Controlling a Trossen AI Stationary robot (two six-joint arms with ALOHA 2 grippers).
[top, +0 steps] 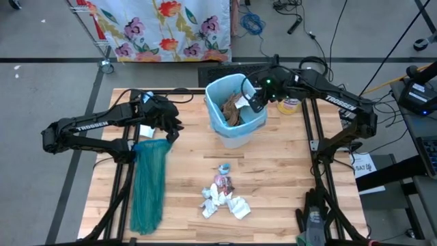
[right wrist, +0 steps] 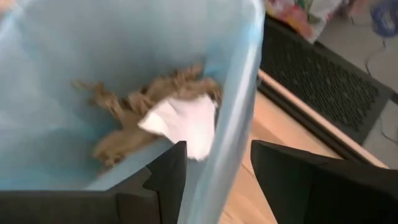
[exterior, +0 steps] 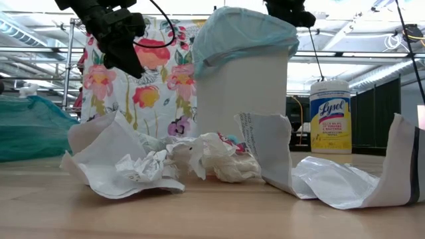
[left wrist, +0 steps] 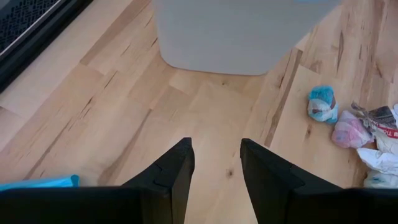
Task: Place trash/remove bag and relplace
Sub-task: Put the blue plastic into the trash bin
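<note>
Running across the whole scene is a pale wooden table [top: 287, 184] of jointed planks, with grey floor around it.

Nearest the front edge lies the trash [top: 224, 195] still on the wood: a loose heap of crumpled white paper with a pink bit and a small blue-and-white ball just behind it; the exact number of scraps cannot be told. In the low view the same heap [exterior: 166, 162] spreads across the foreground. To the left, one darker teal-green bag [top: 150, 184] lies stretched along the planks.

Farther back stands one white bin [exterior: 246, 86], lined with the pale blue bag [top: 217, 92] folded over its rim. Inside it sit crumpled brown paper [right wrist: 134, 102] and one white scrap [right wrist: 183, 121].

There are two arms. The left gripper [top: 171, 126] hovers over bare wood between the green bag and the bin, its fingers [left wrist: 177, 171] parted and empty. The right gripper [top: 254, 99] is at the bin's far right rim, with one finger [right wrist: 165, 171] inside the liner and the other outside, parted astride the rim without pinching it.

One yellow-labelled wipes canister [exterior: 330, 116] stands to the right of the bin. Beyond the table hangs one flowered cloth [top: 164, 27], with cables on the floor.
</note>
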